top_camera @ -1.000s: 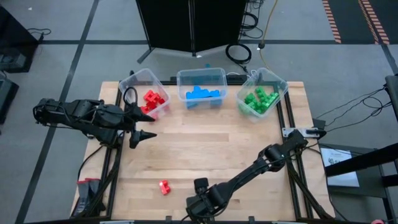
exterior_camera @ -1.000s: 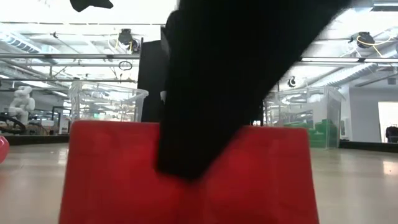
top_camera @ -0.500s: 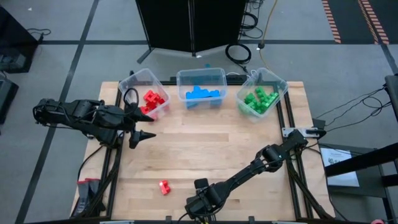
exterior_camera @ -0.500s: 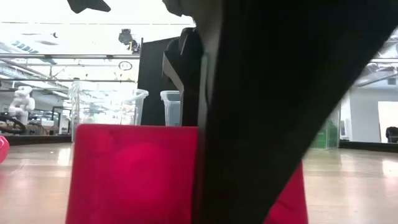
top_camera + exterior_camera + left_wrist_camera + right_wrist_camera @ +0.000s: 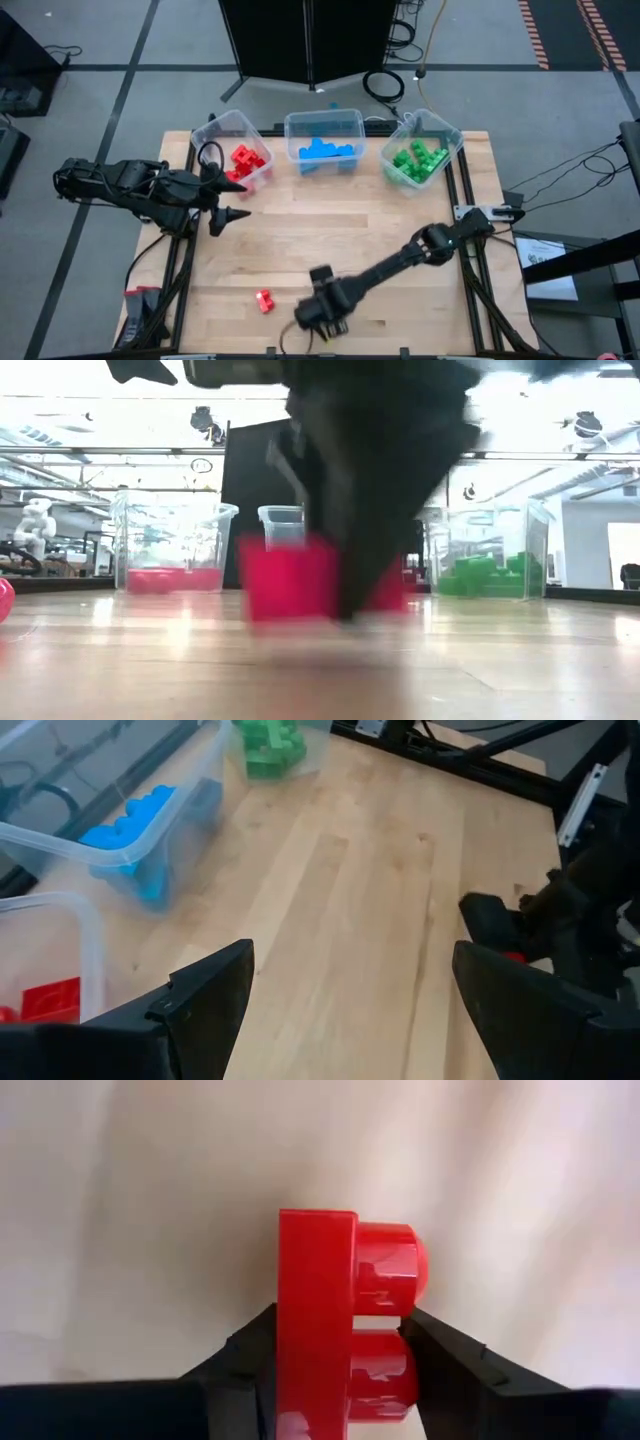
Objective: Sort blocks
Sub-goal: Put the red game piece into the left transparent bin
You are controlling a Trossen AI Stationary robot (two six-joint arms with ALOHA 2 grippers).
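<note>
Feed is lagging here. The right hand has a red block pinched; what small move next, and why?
Probably carry it toward the red bin. The right hand is shut on a red block near the table's front edge, while the red blocks sit in the leftmost bin at the back. The left hand waits open beside that bin, so watch clearance.

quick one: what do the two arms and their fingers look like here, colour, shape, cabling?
Both arms are dark, near-black, built of slim jointed segments. The left arm is bulkier toward the wrist, with a black cable loop by it, ending in the left gripper with pointed fingers. The right arm is a long thin link to the right gripper. The fingers are flat, matte-black wedges. No markings visible.
</note>
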